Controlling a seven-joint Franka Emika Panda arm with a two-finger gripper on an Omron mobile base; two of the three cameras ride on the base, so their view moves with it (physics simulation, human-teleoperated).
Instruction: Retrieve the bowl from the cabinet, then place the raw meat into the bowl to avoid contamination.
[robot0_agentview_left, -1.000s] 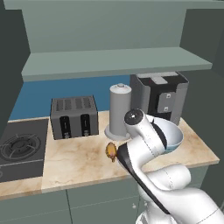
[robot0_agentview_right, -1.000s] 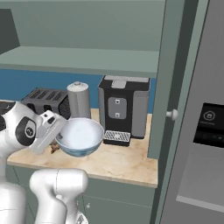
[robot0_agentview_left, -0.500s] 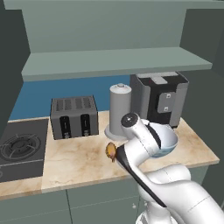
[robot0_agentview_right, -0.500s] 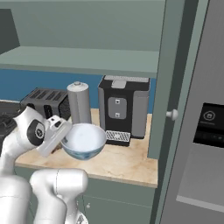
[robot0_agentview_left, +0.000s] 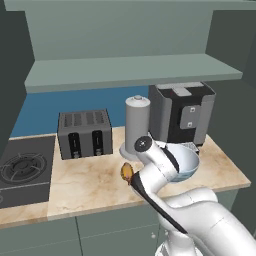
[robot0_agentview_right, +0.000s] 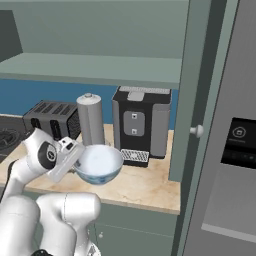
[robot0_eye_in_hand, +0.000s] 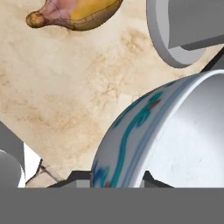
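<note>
While gripper (robot0_agentview_right: 80, 161) holds bowl (robot0_agentview_right: 98, 164), canister (robot0_agentview_left: 137, 125), coffee machine (robot0_agentview_left: 180, 112) behind

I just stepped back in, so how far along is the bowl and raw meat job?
Done: the bowl is out of the cabinet. In hand: the gripper holds it by the rim above the counter. Left: set it down and put the raw meat, lying on the counter, inside.

The pale bowl (robot0_agentview_right: 98, 163) hangs tilted above the counter, near the orange-brown raw meat (robot0_agentview_left: 127, 172).
</note>
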